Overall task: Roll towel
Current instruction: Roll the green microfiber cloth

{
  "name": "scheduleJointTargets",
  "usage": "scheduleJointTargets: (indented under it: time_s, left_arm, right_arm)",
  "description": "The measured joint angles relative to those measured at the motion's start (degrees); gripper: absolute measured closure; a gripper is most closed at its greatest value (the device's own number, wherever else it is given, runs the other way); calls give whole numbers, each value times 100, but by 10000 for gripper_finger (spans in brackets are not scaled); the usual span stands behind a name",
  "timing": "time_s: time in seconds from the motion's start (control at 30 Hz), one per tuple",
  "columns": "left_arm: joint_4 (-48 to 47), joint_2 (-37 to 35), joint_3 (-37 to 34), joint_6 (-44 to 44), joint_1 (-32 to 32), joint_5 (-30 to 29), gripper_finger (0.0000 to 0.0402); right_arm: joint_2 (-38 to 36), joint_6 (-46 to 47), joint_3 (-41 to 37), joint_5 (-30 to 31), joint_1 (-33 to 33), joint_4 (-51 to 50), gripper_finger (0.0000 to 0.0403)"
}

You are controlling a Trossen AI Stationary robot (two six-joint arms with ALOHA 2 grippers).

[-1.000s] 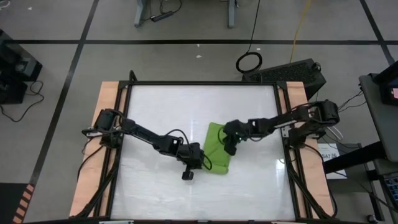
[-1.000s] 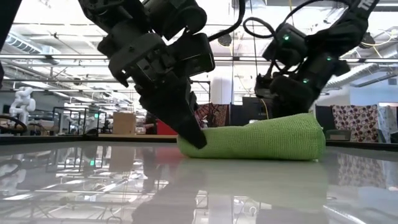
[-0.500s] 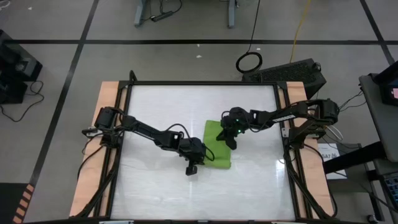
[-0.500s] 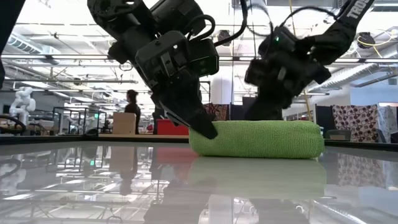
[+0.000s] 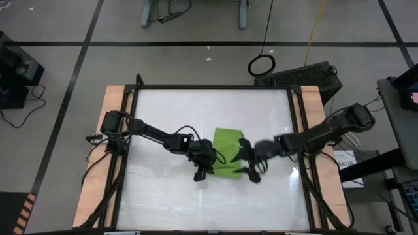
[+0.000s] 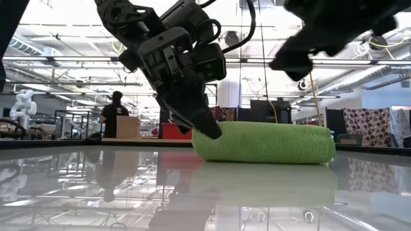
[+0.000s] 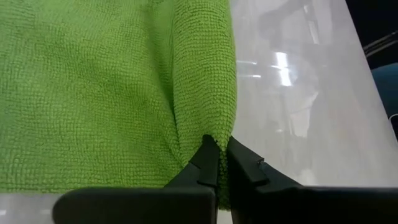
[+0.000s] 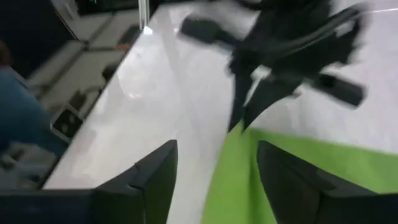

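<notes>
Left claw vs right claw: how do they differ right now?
Left claw is shut, pinching the towel's edge; right claw is open and holds nothing. Left claw is at the towel's left end, its tips down on the cloth; right claw is at the towel's right side, raised above it in the low view. Both are dark two-finger claws close to the towel.

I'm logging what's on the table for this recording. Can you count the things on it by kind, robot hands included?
Green towel: 1
Robot hands: 2, the left hand pinching the towel's edge, the right hand open above the table beside the towel
Total: 3
</notes>
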Motion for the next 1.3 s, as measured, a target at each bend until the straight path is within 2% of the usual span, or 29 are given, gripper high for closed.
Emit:
scheduleJointTargets:
  time_s: [0.2, 0.3, 0.5, 0.67, 0.9, 1.17, 1.3]
  left_arm:
    - [38, 260, 9, -62, 84, 453, 388]
    - [94, 435, 18, -153, 103, 689, 388]
    - [227, 506, 19, -282, 160, 841, 388]
    - [331, 519, 9, -452, 260, 974, 388]
    - [316, 523, 9, -496, 326, 1161, 388]
    - [305, 523, 4, -450, 394, 1405, 388]
    - [317, 523, 1, -320, 398, 1457, 388]
  right_arm:
    - [346, 397, 0, 1910, 1328, -343, 200]
    - [591, 564, -2, 2531, 1698, -321, 206]
    - [1220, 806, -2, 2690, 1950, -69, 205]
    - [1527, 826, 0, 3089, 1935, 95, 192]
    - [1996, 893, 0, 3086, 1896, 96, 189]
    - [2563, 1711, 20, 3183, 1902, 173, 192]
    - [2624, 2160, 20, 3256, 1870, 166, 219]
